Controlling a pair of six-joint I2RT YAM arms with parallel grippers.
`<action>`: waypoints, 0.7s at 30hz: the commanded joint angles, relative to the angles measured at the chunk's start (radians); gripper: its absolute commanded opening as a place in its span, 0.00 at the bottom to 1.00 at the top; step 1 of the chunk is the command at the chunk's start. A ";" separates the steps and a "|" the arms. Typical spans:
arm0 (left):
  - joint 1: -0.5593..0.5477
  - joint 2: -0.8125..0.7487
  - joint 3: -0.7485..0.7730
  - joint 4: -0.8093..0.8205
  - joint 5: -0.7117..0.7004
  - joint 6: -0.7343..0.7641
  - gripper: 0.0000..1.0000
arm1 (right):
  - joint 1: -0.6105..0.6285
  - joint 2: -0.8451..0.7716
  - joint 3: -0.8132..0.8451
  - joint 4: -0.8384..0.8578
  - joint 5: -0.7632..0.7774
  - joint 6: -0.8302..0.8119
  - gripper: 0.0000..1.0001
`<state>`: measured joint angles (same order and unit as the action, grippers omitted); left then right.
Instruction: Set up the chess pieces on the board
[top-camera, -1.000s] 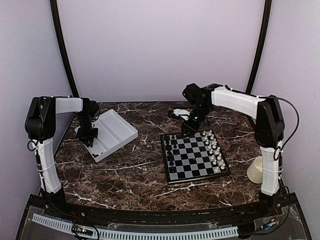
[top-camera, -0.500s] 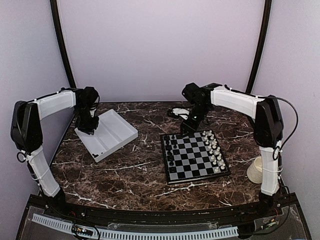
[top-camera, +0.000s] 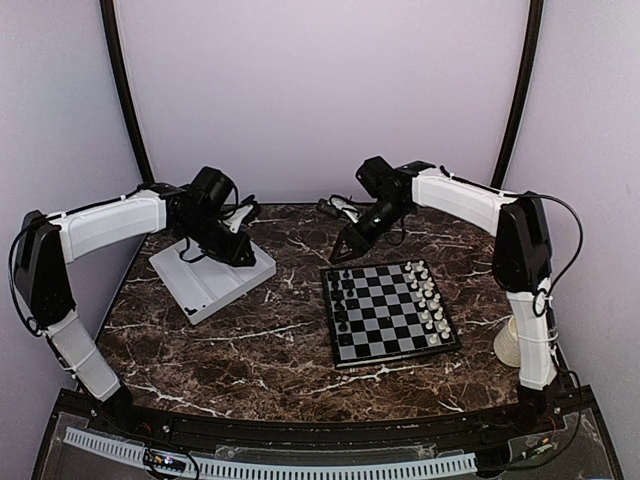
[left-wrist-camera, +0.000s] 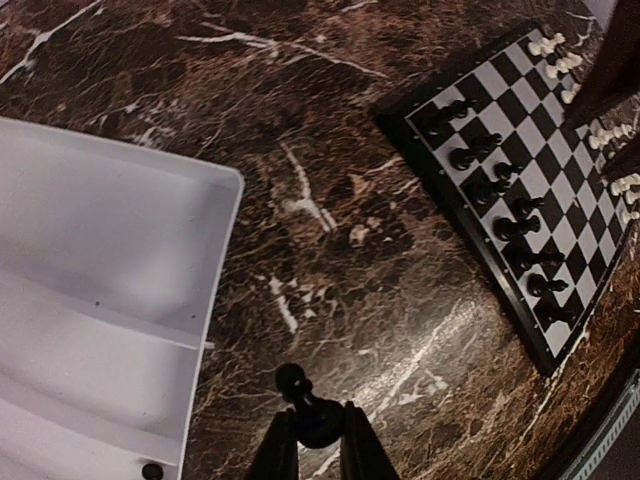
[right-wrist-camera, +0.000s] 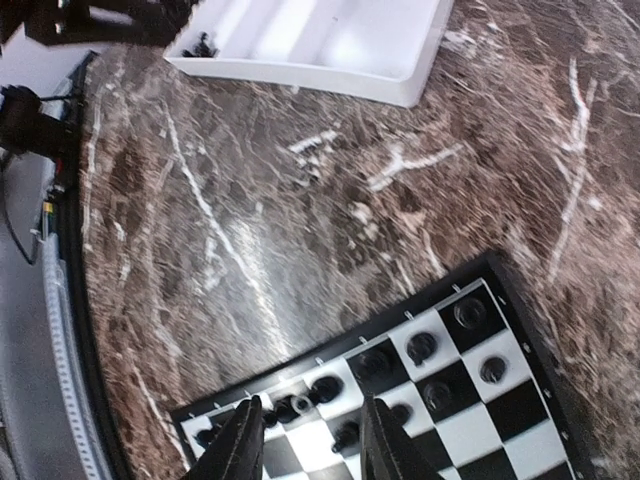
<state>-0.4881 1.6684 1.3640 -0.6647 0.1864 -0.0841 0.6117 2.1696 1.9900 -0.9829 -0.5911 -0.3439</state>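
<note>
Left jaws pinched tight on black chessman; right jaws half-open, empty, above board corner.

- The left gripper's fingers run off the bottom edge, and the black piece pinched there hides its base between them.
- The board is clipped at the right edge, where a dark shape covers some white pieces.
- From above, the chess pieces are too small to name.
</note>
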 joint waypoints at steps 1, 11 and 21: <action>-0.068 -0.052 -0.031 0.127 0.152 0.057 0.12 | -0.005 0.119 0.112 0.067 -0.352 0.165 0.35; -0.194 -0.056 -0.051 0.239 0.220 0.108 0.13 | -0.001 0.147 0.021 0.351 -0.665 0.490 0.41; -0.218 -0.014 -0.018 0.246 0.216 0.123 0.13 | -0.001 0.119 -0.109 0.572 -0.776 0.690 0.42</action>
<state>-0.6998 1.6619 1.3262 -0.4377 0.3893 0.0154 0.6121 2.3318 1.9011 -0.5190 -1.2938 0.2710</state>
